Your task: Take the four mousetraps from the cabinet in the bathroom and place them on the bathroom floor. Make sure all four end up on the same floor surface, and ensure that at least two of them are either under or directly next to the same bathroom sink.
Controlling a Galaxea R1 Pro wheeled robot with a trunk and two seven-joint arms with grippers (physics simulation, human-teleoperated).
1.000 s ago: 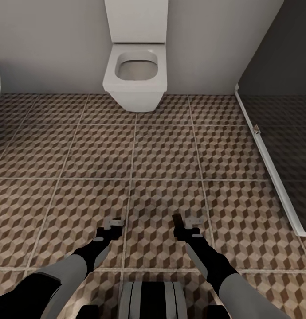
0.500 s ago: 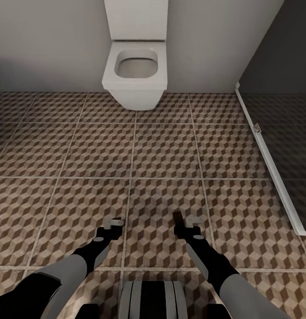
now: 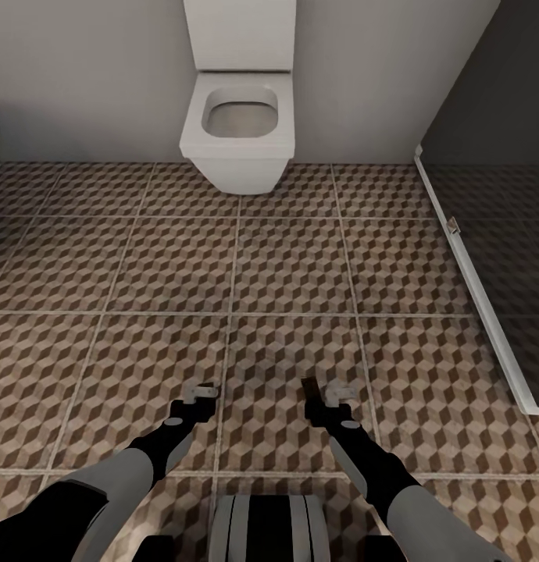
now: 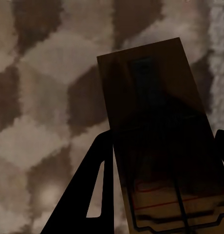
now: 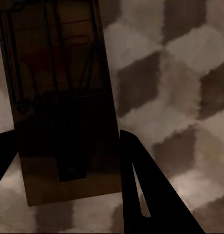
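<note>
Against the earlier head pictures we find almost nothing changed: the view has crept slightly since a second ago, and the right gripper (image 3: 323,394) with the dark board in it sits a touch further left and tilted a little more than half a second ago.

The bathroom floor (image 3: 285,265) of cube-patterned tiles spreads ahead of us to a grey wall (image 3: 90,78). A white toilet (image 3: 237,140) stands against that wall, straight ahead. On our right the dark shower floor (image 3: 504,257) lies behind a white frame (image 3: 469,281). A sliver of a white thing is cut off at the left edge, and we cannot tell what it is.

Our left gripper (image 3: 201,393) hangs low over the tiles. Its wrist view shows a mousetrap (image 4: 160,141) clamped between the two dark fingers (image 4: 90,195), with red lines and wire on the near end, the far end shadowed. In the head view that trap is too small to make out. Our right gripper grips a second mousetrap (image 5: 61,102), wire bar and reddish patch dim in shadow, one finger (image 5: 151,195) beside its edge. Both traps are held above the floor.
</note>
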